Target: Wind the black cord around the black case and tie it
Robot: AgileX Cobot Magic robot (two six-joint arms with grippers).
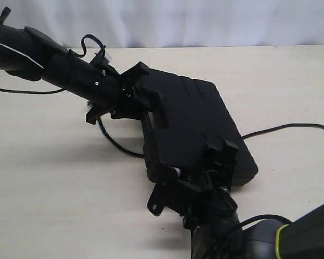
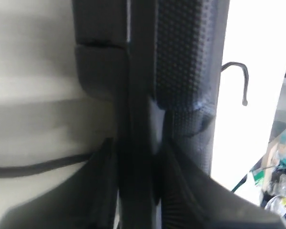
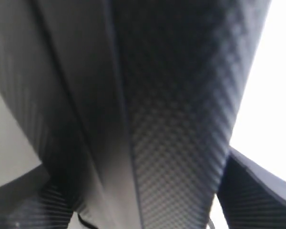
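- Black case (image 1: 197, 116): flat, matte black, rectangular with rounded corners. Moulded steps and grooves show on the broad face near its far end.
- Up close in the left wrist view, the case (image 2: 186, 57) has a fine pebbled texture and a smooth seam band along its edge. The right wrist view shows the same dotted grain (image 3: 181, 119), blurred.
- Position: centre of the pale table (image 1: 54, 189), with a shadow beneath its left side. It is raised off the table.
- Long axis: diagonal in the exterior view, from far left to near right. The broad face is turned up toward that camera.
- Left gripper (image 1: 146, 89): opening at the far-left end of the case, which is edge-on between its fingers (image 2: 93, 191).
- Right gripper (image 1: 222, 148): at the near-right end, with fingers (image 3: 257, 191) on either side of the case and closed on it.
- Black cord (image 1: 116, 141): a thin loop emerges from under the case's left side and lies on the table. Another stretch (image 1: 281, 128) trails off right.
- In the left wrist view, one run of cord (image 2: 38, 167) lies on the table beside the case. A small knotted tip (image 2: 244, 101) lies past the case's other face.
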